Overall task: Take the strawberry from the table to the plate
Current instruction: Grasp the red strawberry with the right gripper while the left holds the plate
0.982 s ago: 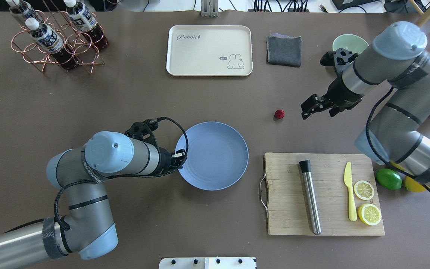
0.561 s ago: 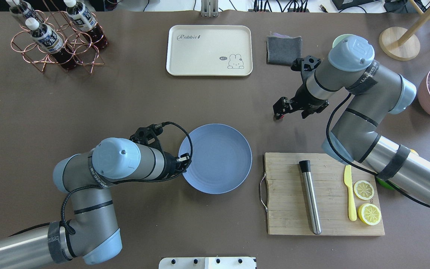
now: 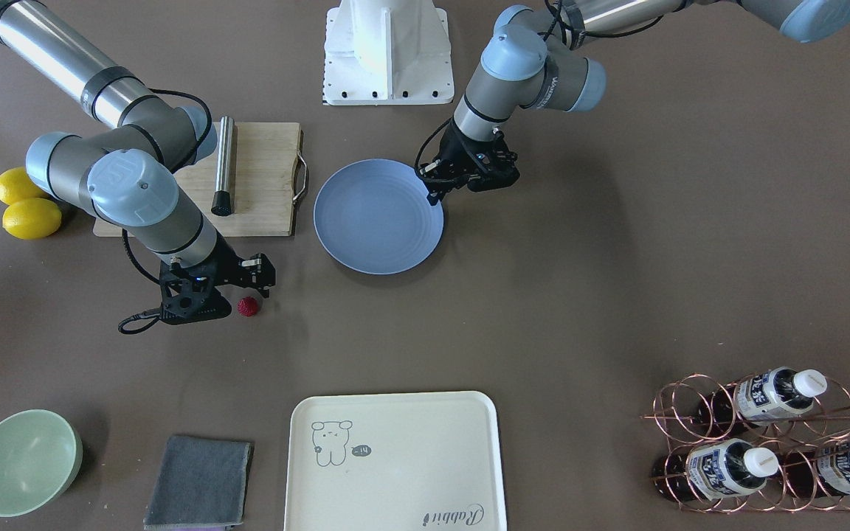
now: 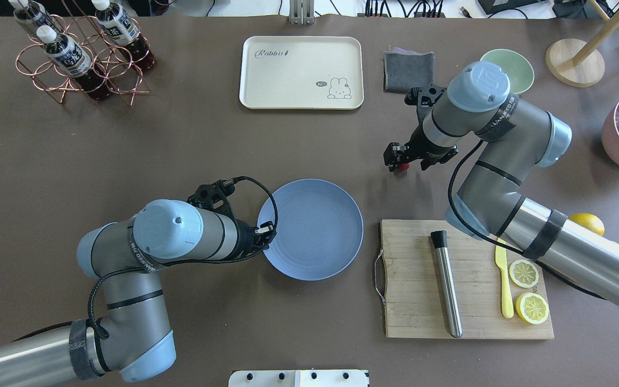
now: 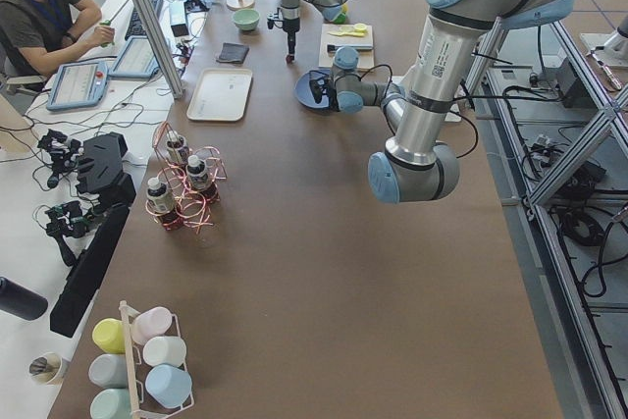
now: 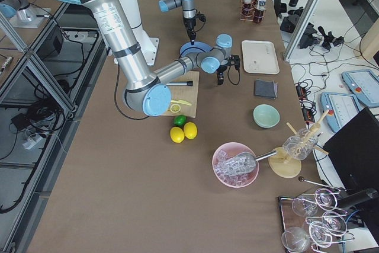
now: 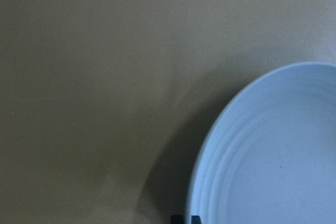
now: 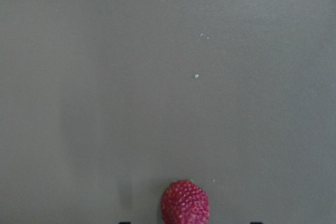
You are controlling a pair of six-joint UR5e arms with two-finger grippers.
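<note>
The strawberry, small and dark red, lies on the brown table, right of and beyond the light-blue plate. My right gripper hangs directly over the berry, which peeks out beneath it. In the right wrist view the two fingertips show far apart at the bottom edge, so the gripper is open, with the berry between them. In the front-facing view the strawberry sits just under the right gripper. My left gripper is shut on the plate's left rim.
A wooden cutting board carries a steel rod, a yellow knife and two lemon halves. Beyond lie a cream tray, a grey cloth, a green bowl and a bottle rack.
My right arm has swung left and down until its gripper covers the strawberry. The left gripper and the plate have shifted slightly to the right and toward the robot.
</note>
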